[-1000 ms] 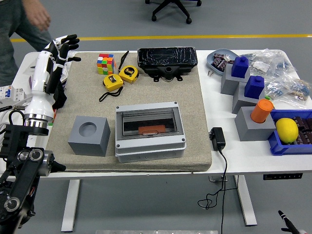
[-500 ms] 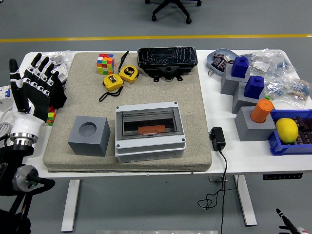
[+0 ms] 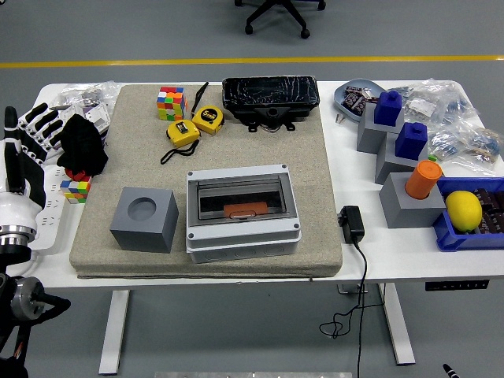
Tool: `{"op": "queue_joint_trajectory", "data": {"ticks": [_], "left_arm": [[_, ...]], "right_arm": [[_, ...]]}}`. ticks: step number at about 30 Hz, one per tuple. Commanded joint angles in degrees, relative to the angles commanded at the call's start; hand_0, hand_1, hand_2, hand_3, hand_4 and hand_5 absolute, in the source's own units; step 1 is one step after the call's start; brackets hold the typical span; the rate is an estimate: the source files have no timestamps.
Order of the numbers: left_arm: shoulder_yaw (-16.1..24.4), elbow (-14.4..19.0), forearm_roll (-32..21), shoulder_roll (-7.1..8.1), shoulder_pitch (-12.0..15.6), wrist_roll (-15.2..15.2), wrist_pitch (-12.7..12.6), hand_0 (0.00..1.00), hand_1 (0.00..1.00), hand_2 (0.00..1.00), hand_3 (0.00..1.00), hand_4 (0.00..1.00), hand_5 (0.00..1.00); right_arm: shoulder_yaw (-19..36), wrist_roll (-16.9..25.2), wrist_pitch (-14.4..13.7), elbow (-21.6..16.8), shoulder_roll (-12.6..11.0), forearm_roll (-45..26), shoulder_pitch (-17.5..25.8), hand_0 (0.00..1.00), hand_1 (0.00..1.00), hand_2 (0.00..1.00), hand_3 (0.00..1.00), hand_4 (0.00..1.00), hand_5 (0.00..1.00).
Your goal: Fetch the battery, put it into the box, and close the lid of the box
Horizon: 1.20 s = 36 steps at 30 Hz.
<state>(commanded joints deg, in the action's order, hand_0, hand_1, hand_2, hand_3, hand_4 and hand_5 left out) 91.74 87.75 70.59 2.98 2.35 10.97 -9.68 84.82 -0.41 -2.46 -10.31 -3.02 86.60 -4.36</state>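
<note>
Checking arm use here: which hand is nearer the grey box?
Left. The left hand is at the table's left edge, left of the box; the right hand is out of view.

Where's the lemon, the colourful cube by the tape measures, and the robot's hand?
lemon [image 3: 463, 210], head view, middle of its skin
colourful cube [image 3: 170, 103], head view, front face
left hand [image 3: 25, 150], head view, palm

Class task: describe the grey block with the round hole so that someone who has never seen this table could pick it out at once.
On the beige mat covering the white table, look at the near-left corner. There, left of the grey box with the clear lid, stands the grey block. Unlike the grey blocks at the right, its round hole is empty.
</note>
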Motion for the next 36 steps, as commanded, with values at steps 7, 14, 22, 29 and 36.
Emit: {"op": "queue_joint_trajectory", "data": {"ticks": [7, 14, 22, 29, 36], "left_arm": [[-0.2, -0.7, -0.7, 0.00, 0.3, 0.2, -0.3, 0.656, 0.698, 0.670, 0.697, 0.998, 0.998], [-0.1, -1.2, -1.4, 0.23, 0.2, 0.3, -0.3, 0.633, 0.691, 0.670, 0.695, 0.998, 0.998], [0.2, -0.7, -1.4, 0.29, -0.4, 0.5, -0.4, 0.630, 0.686, 0.667, 0.695, 0.998, 0.998], [1.2, -0.6, -1.7, 0.07, -0.4, 0.7, -0.6, 0.626, 0.683, 0.666, 0.694, 0.998, 0.998], [1.1, -0.3, -1.9, 0.00, -0.4, 0.8, -0.7, 0.625, 0.681, 0.662, 0.691, 0.998, 0.992]], "right_arm": [[-0.6, 0.2, 0.1, 0.0, 0.1, -0.3, -0.1, 0.948, 0.835, 0.754, 0.793, 0.998, 0.998], [-0.8, 0.3, 0.1, 0.0, 0.1, -0.3, -0.6, 0.948, 0.835, 0.754, 0.792, 0.998, 0.998], [-0.8, 0.5, 0.1, 0.0, 0.6, -1.2, -1.0, 0.949, 0.835, 0.754, 0.793, 0.998, 0.998], [0.0, 0.3, 0.0, 0.0, 0.7, -0.4, -1.0, 0.949, 0.835, 0.754, 0.793, 0.998, 0.998], [-0.7, 0.5, 0.0, 0.0, 0.7, -1.2, -1.3, 0.949, 0.835, 0.754, 0.793, 0.998, 0.998]]}}
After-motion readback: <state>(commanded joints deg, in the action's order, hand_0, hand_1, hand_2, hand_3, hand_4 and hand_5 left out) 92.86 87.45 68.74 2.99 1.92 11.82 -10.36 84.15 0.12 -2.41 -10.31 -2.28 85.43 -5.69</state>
